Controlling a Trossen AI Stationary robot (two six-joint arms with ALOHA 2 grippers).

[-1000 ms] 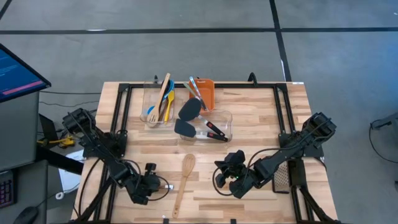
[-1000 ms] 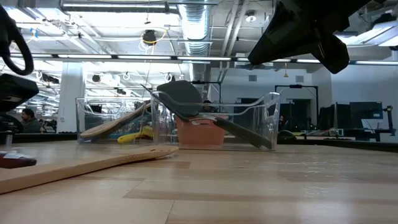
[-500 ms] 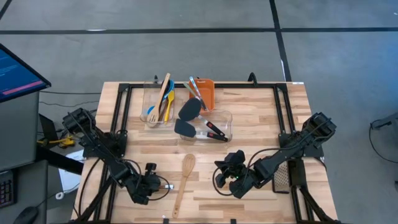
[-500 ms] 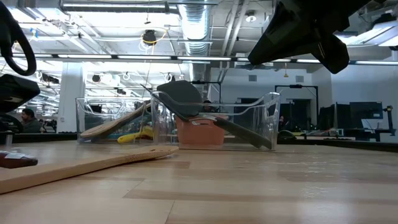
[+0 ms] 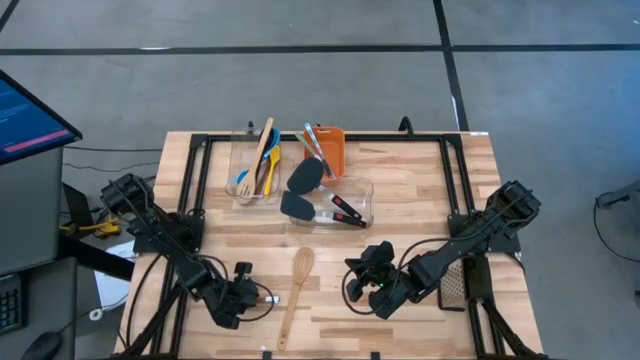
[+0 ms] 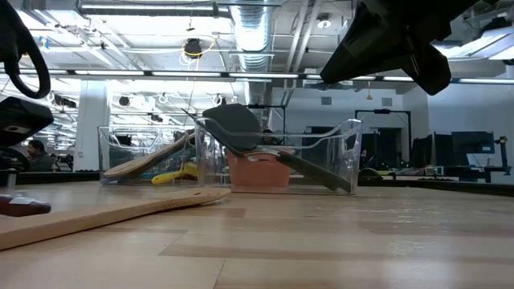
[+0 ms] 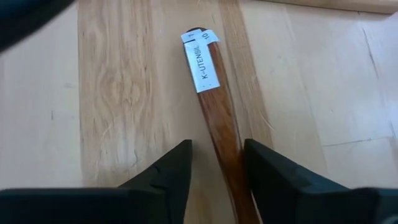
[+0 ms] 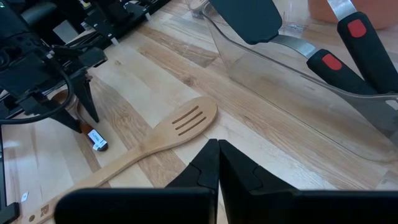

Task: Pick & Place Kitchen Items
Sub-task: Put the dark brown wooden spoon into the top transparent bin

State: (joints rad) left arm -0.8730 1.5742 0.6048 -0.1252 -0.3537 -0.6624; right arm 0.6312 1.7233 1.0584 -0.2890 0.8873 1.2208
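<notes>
A dark brown wooden handle (image 7: 219, 118) with a white label at its end lies flat on the table near the front left. My left gripper (image 7: 214, 149) is open and slants down over it, one finger on each side of the handle; the utensil's other end is hidden under the gripper. In the high view that gripper (image 5: 252, 297) shows beside the labelled end (image 5: 268, 298). A pale wooden slotted spatula (image 5: 296, 290) lies flat between the arms. My right gripper (image 8: 217, 163) is shut on nothing and hangs above the table (image 5: 357, 283), right of the spatula. My left gripper straddles the brown handle a little behind its labelled end (image 7: 231, 168), the fingers slanting down from above and standing across it. One finger (image 7: 267, 171) is right beside the handle; whether it touches, I cannot tell. The handle lies flat on the table.
A clear tub (image 5: 352, 205) at the middle back holds black turners with red-marked handles. Another clear tub (image 5: 242, 165) holds blue and wooden utensils. An orange bin (image 5: 334, 150) stands behind them. Black frame rails (image 5: 192, 180) run along both sides of the table.
</notes>
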